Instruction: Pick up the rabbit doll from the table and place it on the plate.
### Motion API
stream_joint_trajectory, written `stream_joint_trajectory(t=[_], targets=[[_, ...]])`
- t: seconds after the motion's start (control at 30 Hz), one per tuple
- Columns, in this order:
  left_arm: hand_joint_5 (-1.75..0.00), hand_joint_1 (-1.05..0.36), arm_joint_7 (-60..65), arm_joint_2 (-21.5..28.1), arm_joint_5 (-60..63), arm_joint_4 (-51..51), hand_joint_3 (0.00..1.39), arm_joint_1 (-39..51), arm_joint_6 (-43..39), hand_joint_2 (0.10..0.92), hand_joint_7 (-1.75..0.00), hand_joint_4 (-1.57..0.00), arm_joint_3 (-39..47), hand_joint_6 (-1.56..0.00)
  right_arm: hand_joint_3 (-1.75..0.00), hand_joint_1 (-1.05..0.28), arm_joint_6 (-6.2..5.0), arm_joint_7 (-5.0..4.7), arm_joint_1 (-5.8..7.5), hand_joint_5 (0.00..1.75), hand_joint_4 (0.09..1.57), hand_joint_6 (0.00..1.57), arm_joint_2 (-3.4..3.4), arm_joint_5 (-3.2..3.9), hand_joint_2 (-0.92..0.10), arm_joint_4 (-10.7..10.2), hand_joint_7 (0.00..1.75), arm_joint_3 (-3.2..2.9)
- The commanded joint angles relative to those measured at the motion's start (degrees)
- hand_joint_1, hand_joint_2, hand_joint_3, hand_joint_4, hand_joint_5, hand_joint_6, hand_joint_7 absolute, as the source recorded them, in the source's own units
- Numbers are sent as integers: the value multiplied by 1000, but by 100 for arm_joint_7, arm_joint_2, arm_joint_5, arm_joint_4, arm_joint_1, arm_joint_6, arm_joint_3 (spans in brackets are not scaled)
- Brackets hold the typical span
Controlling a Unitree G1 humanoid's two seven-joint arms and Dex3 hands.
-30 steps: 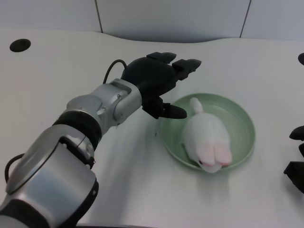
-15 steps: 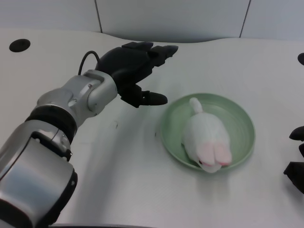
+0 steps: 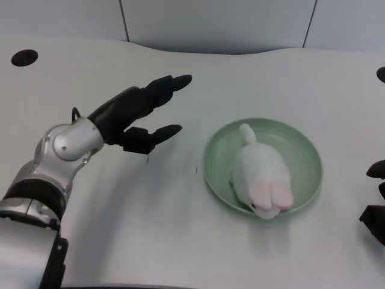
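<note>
In the head view, the rabbit doll [image 3: 261, 177] lay inside the plate [image 3: 307, 153], a shallow pale green dish set on the white surface [image 3: 180, 229] toward the right of centre. The doll was white and plush, stretched along the plate with its small tail end pointing toward the far rim and its two pink-lined ears resting on the near rim, slightly overhanging it. Its body filled the middle of the dish, leaving the green floor bare to the left and right.

The left hand [image 3: 135, 114] hovered to the left of the plate, well apart from both the dish and the doll. Its black fingers [image 3: 171, 82] were released and spread, extended toward the far right, with the thumb [image 3: 157, 132] reaching out lower and separately toward the plate; nothing was between them. The silver forearm [image 3: 63, 147] ran from the hand down to the lower left corner of the picture, where a larger silver and black arm segment filled the edge. A soft shadow of the arm fell on the surface beneath it.

A dark round hole [image 3: 25, 58] sat in the surface at the far left, and a grey panelled wall [image 3: 216, 24] rose behind the table's back edge.
</note>
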Motion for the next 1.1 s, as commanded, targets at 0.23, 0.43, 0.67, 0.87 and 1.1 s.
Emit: stream_joint_trajectory(t=[0.23, 0.43, 0.67, 0.87, 1.1], targets=[[-38, -1048, -2181, 12, -1630, -236, 733, 633, 1011, 921, -9, -82, 1399, -23, -256, -462, -60, 60, -10, 1746, 1293, 988, -153, -5, -921, 107, 1746, -19], [-53, -1048, -2873, 73, -2222, -429, 768, 955, 1426, 921, -9, -116, 1893, -28, -231, -474, -87, 54, -33, 1746, 1271, 967, -161, -15, -921, 147, 1746, -15], [-110, -1048, -3548, 301, -2706, -483, 707, 1519, 2316, 921, -26, -240, 2329, -87, -216, -459, 29, 34, -68, 1746, 1247, 944, -185, 17, -921, 178, 1746, -42], [-100, -1048, -3791, 327, -2863, -608, 683, 1804, 2617, 921, -24, -231, 2495, -97, -231, -452, 24, 87, -48, 1746, 1229, 911, -213, 18, -921, 179, 1746, -36], [-98, -1048, -3860, 257, -2928, -751, 720, 2059, 2694, 921, -14, -235, 2491, -91, -250, -426, 103, 78, -53, 1746, 1224, 945, -214, 32, -921, 190, 1746, -44]])
